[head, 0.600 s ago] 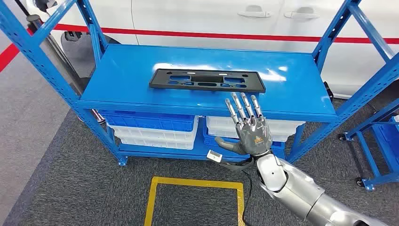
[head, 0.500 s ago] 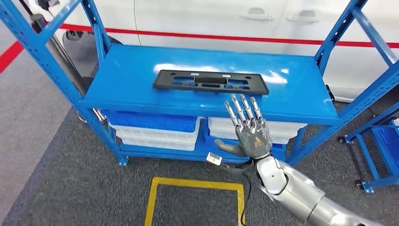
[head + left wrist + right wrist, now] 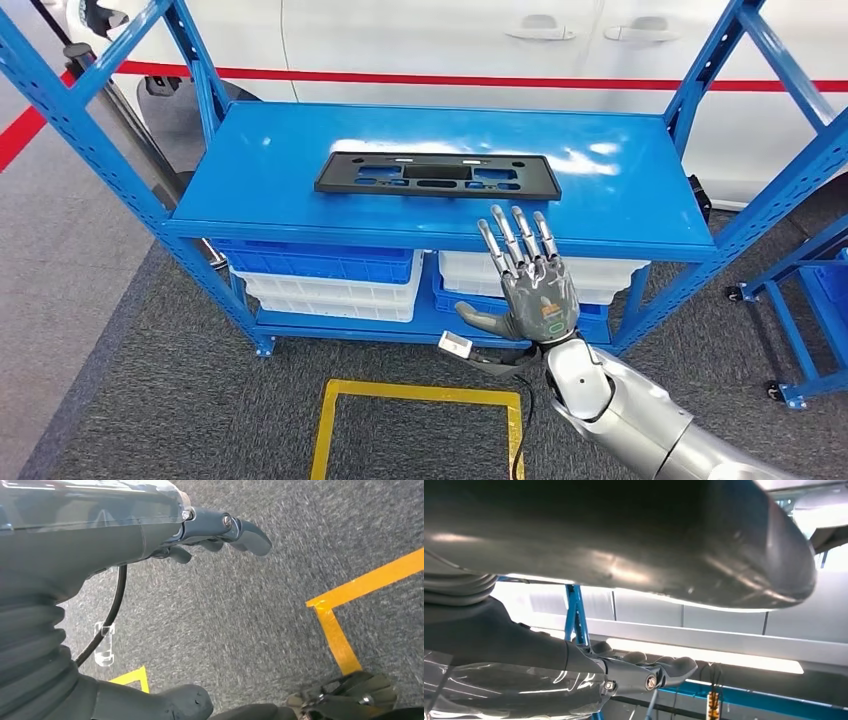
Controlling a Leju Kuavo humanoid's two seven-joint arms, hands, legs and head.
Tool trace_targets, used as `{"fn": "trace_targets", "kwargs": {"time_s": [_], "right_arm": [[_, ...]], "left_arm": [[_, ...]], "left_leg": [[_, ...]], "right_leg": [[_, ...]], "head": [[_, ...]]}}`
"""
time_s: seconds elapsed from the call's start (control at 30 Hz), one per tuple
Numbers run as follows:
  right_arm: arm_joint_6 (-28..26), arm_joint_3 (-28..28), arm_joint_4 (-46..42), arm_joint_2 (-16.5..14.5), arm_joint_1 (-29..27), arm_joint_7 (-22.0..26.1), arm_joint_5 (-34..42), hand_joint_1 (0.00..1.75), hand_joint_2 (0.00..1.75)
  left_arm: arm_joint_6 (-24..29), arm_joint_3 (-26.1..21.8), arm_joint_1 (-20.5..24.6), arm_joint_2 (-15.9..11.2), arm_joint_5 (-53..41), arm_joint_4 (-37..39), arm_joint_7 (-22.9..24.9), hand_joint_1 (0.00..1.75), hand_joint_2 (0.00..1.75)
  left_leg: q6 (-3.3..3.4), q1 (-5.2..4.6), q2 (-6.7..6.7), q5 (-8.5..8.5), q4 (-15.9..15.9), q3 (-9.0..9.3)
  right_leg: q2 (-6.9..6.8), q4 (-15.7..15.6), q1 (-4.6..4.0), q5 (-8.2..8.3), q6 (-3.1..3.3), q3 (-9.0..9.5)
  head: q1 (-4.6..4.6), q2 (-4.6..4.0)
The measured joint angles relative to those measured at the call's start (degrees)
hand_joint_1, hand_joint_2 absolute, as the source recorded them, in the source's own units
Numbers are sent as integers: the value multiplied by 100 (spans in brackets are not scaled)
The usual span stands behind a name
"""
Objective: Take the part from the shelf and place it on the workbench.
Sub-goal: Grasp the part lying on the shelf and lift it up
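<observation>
A flat black rectangular part [image 3: 437,175] with several cut-outs lies across the middle of the blue shelf top [image 3: 260,165]. My right hand [image 3: 528,280] is raised in front of the shelf's front edge, just in front of the part's right end, fingers straight and spread, thumb out to the side, holding nothing. It stays a short way short of the part. In the right wrist view the fingers [image 3: 659,670] of the right hand stretch out empty. My left hand [image 3: 220,530] hangs over the grey carpet with its fingers loosely extended and nothing in it.
Blue and white bins [image 3: 330,275] fill the lower shelf. Blue uprights [image 3: 90,120] frame the rack on both sides, and another blue rack [image 3: 810,290] stands at the right. A white car with a red stripe [image 3: 450,78] is behind. Yellow floor tape [image 3: 415,395] marks a square.
The camera swayed a little, shifting the whole scene. My right hand has stayed raised and spread in front of the shelf edge, about where it was.
</observation>
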State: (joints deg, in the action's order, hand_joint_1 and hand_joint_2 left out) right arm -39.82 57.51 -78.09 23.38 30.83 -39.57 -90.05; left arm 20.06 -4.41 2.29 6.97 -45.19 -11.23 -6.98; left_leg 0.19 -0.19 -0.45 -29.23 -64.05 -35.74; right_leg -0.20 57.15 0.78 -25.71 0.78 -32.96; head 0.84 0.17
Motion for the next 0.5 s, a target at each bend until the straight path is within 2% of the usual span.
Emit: {"fn": "trace_targets", "kwargs": {"time_s": [0.07, 0.1, 0.13, 0.17, 0.2, 0.27, 0.3, 0.37, 0.43, 0.5], "right_arm": [[0, -28, -131, -25, -93, 119, 0, 0, 0], [0, -60, -195, -49, -169, 210, 0, 0, 0], [0, -116, -263, -83, -256, 330, 0, 0, 0], [0, -205, -338, -128, -358, 499, 0, 0, 0], [0, -331, -419, -182, -472, 717, 0, 0, 0], [0, -709, -596, -305, -738, 1321, 0, 0, 0], [-1, -946, -684, -376, -886, 1654, 0, 0, 0], [-2, -1432, -847, -538, -1172, 2222, 0, 0, 0], [-2, -1838, -982, -712, -1395, 2593, 0, 0, 0], [-2, -2161, -1073, -859, -1569, 2836, 1, 0, 87]], "left_arm": [[1, -3, -4, -3, -12, 0, 8, 0, 175], [-2, -5, -6, -5, -15, 0, 6, 0, 175], [-12, -8, -9, -7, -3, 0, -24, 0, 175], [-34, -17, -13, -10, 39, 0, -102, 0, 175], [-77, -44, -16, -12, 130, 0, -271, 0, 175], [-221, -152, -3, -9, 394, -1, -829, 0, 175], [-298, -225, 15, 3, 509, -1, -1150, 0, 175], [-401, -343, 65, 45, 609, -2, -1630, 0, 175], [-458, -413, 106, 98, 622, -2, -1879, 0, 175], [-546, -454, 143, 136, 613, -2, -2000, 0, 175]], "left_leg": [[-50, 30, 3, -352, -772, -349], [-72, 44, 3, -415, -1026, -469], [-89, 58, 4, -361, -1060, -489], [-101, 73, 5, -198, -853, -393], [-109, 88, 5, 23, -466, -211], [-90, 98, -3, 292, 249, 135], [-63, 93, -10, 332, 433, 215], [19, 68, -22, 318, 495, 223], [98, 73, -9, 335, 520, 232], [166, 89, 5, 353, 545, 239]], "right_leg": [[-9, 4, 0, -7, 20, 1], [-13, 7, 0, -11, 21, 4], [-13, 12, 2, -17, 20, 8], [-10, 20, 6, -27, 12, 16], [-5, 34, 11, -44, -5, 25], [0, 79, -1, -85, -60, 22], [-3, 99, -11, -96, -90, 12], [-8, 106, -17, -95, -147, -2], [-3, 154, 0, -149, -202, -18], [6, 586, 10, -426, -243, -208]], "head": [[-17, 0], [-17, 0], [-17, -1], [-18, -1], [-18, -1], [-24, -1], [-29, -1], [-36, 0], [-34, -1], [-11, -1]]}}
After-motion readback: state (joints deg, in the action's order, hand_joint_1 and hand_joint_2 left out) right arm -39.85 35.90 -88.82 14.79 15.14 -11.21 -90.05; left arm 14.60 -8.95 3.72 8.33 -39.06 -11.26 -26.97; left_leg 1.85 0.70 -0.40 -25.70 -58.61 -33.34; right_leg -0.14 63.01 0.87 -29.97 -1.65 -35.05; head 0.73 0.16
